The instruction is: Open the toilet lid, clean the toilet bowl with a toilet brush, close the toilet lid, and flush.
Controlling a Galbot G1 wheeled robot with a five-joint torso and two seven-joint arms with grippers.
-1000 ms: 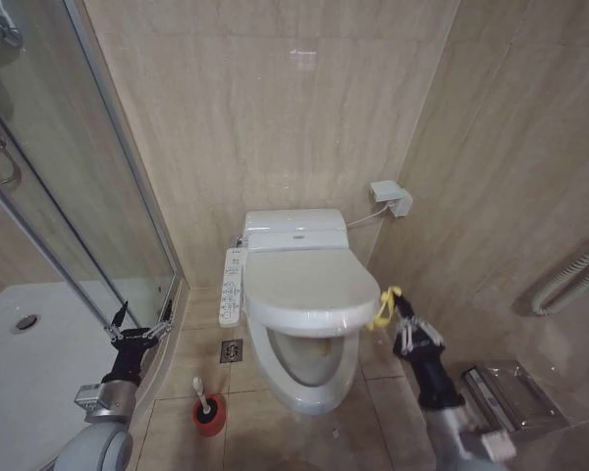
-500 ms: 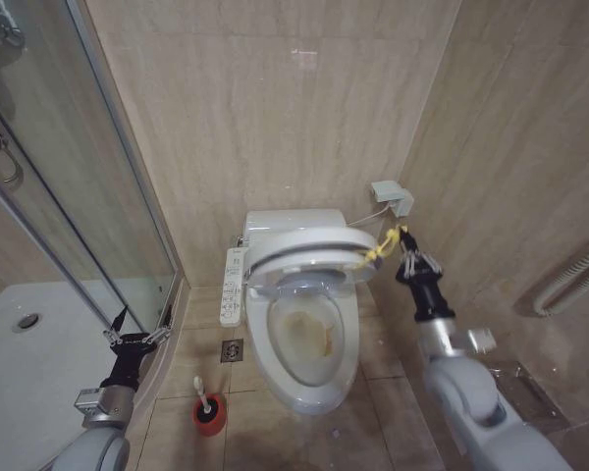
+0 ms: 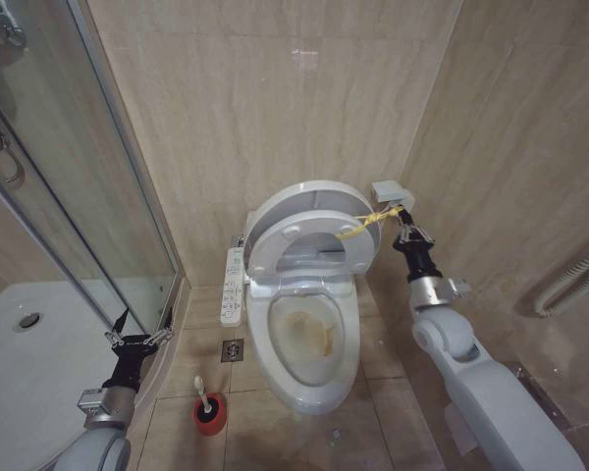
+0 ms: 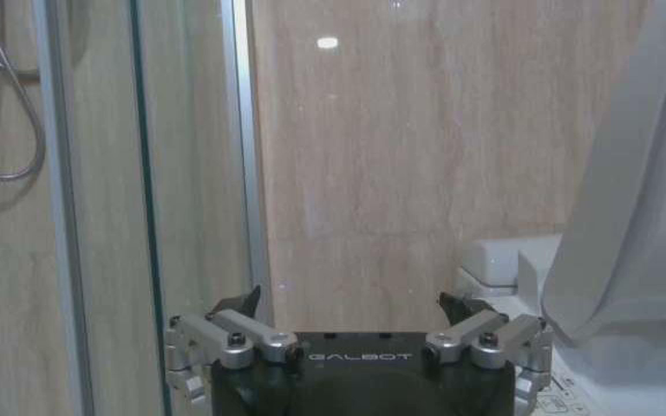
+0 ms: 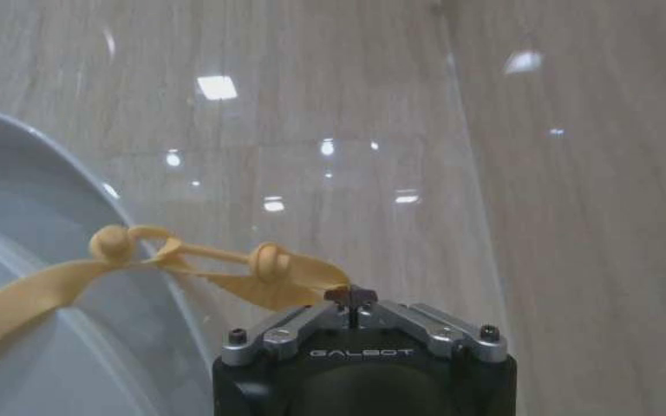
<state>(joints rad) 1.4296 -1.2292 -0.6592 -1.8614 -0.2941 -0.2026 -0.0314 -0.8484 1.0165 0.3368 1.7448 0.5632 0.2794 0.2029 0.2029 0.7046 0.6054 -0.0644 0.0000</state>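
Toilet lid (image 3: 309,211) is partly raised, still tilted forward over the back of the toilet bowl (image 3: 304,343), one seat ring (image 3: 304,245) lifted with it. One lid, glossy rigid plastic, likely light but slippery, so the single yellow tie (image 3: 365,224) at its rim is the sensible hold. The right gripper (image 3: 404,229), beside the lid's rim, has its fingers (image 5: 354,299) pinched together on that tie, which runs taut to the rim. One bowl, stained yellowish-brown inside, lies open below. One toilet brush (image 3: 200,394) stands in its red holder cup (image 3: 209,414) on the floor beside the bowl. The left gripper (image 3: 137,334), beyond the brush by the shower glass (image 3: 69,177), hangs idle, fingers (image 4: 223,325) spread apart.
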